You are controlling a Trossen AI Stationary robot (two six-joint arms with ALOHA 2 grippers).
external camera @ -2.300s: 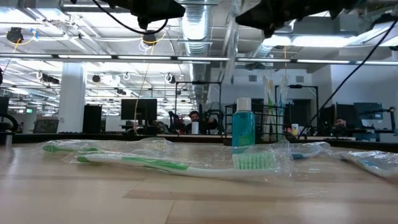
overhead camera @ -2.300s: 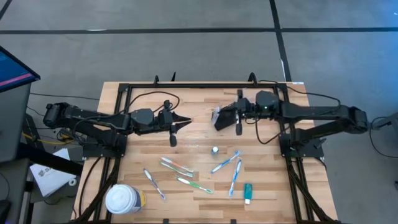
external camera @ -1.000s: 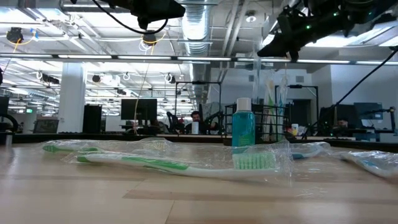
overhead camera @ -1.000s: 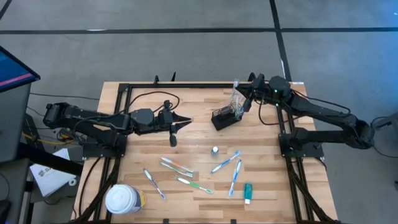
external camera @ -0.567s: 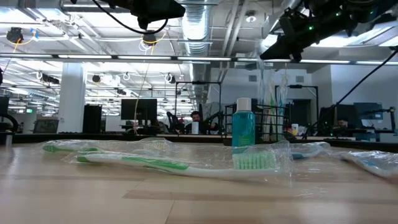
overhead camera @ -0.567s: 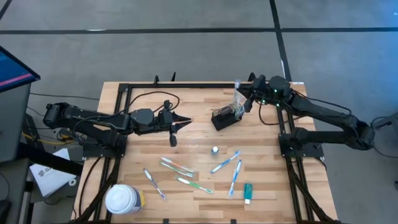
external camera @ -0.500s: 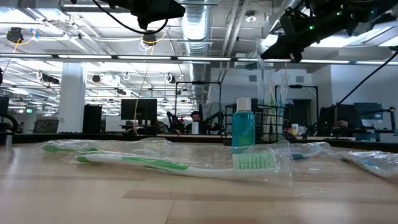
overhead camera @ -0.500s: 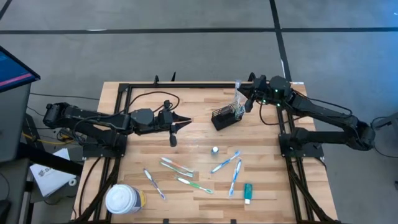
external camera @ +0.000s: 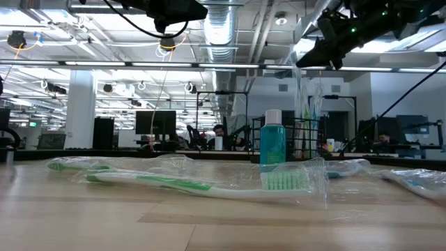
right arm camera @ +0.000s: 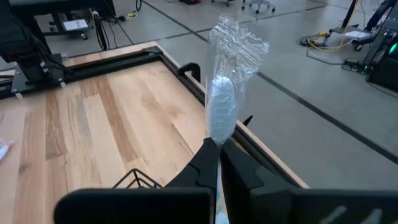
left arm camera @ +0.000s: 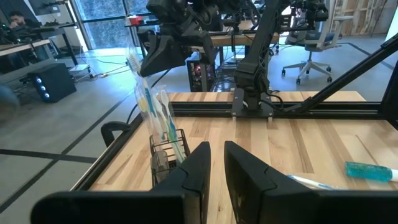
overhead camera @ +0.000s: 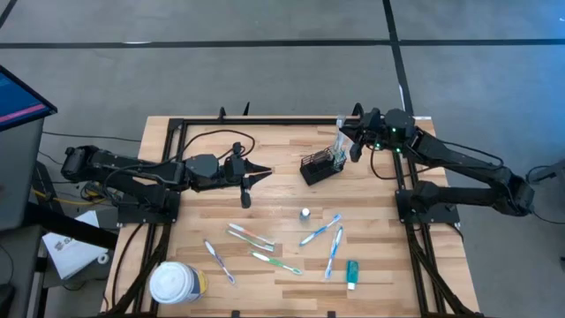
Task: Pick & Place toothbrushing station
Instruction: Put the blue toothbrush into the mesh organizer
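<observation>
The black wire caddy [overhead camera: 319, 167] stands on the table at the far middle, with wrapped toothbrushes [left arm camera: 165, 121] upright in it. My right gripper [overhead camera: 347, 147] hovers just right of and above the caddy, shut on a plastic-wrapped toothbrush [right arm camera: 222, 106]. My left gripper [overhead camera: 262, 173] is shut and empty, left of the caddy, above the table. Several wrapped toothbrushes [overhead camera: 251, 237] [overhead camera: 320, 230] and a teal tube [overhead camera: 351, 274] lie flat on the near half of the table. A small teal bottle [external camera: 272, 139] stands upright there. My right gripper pinches the wrapped toothbrush between its two fingers just below the head [right arm camera: 214, 144], through the clear wrap. The fingers come level from the table's right and lie across the brush. The brush stands about upright, head up [left arm camera: 133, 62]. Its lower end reaches down toward the caddy; whether it rests inside does not show.
A white-lidded round tub [overhead camera: 176, 283] stands at the near left corner. A black frame rail [overhead camera: 265, 123] runs along the table's far edge. The strip between my left gripper and the caddy is bare wood [overhead camera: 282, 177].
My right gripper has drifted a little toward the table's right edge with the wrapped toothbrush, still shut on it and still above the caddy. The brush stays about upright.
</observation>
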